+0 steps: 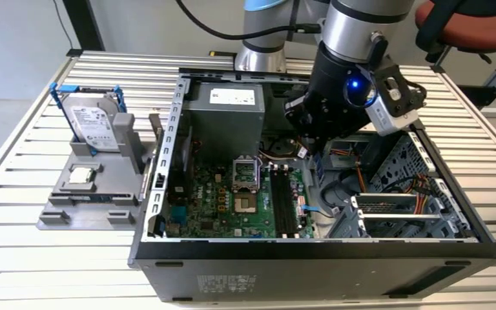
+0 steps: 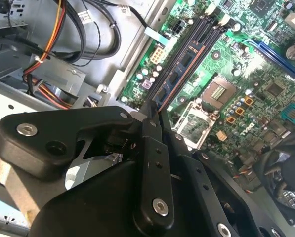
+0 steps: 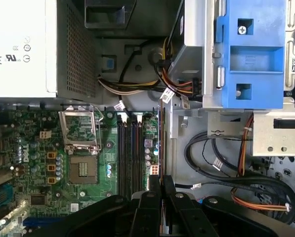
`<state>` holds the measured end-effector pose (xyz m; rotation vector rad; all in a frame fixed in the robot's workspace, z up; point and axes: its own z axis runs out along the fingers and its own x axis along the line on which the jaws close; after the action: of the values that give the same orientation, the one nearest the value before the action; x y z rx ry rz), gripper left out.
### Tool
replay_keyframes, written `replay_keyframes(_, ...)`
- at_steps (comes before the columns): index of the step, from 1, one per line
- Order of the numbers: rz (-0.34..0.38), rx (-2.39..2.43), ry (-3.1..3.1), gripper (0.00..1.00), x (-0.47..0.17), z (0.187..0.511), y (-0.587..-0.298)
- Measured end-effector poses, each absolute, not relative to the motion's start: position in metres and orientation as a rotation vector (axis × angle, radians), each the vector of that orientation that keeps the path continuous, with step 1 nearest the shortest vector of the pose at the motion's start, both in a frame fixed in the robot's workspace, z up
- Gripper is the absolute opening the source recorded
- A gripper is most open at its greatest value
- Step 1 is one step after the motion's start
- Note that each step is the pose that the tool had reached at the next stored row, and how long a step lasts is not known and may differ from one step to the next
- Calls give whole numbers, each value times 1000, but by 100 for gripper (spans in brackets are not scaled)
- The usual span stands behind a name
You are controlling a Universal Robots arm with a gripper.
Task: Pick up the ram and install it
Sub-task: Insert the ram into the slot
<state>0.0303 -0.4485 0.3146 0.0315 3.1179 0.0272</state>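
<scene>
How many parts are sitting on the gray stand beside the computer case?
3: the hard drive stands upright in its blue bracket; the processor chip lies flat just in front of it, then a memory stick.

nothing properly legible tbh except DELL on the motherboard: white label [image 3: 16,47] with approval marks on the power supply [image 1: 222,126], sticker on the hard drive [image 1: 93,129], tiny cable tags [image 3: 167,95], print too small

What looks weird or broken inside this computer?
Nothing looks broken or spilled. The case lies open on its side, and its memory slots look empty. The gripper holds the ram edge-on above the board, near those slots.
</scene>
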Motion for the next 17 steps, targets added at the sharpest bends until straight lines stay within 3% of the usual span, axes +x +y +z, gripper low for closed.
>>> replay_keyframes(17,28,31,3118,0,28,288,-451)
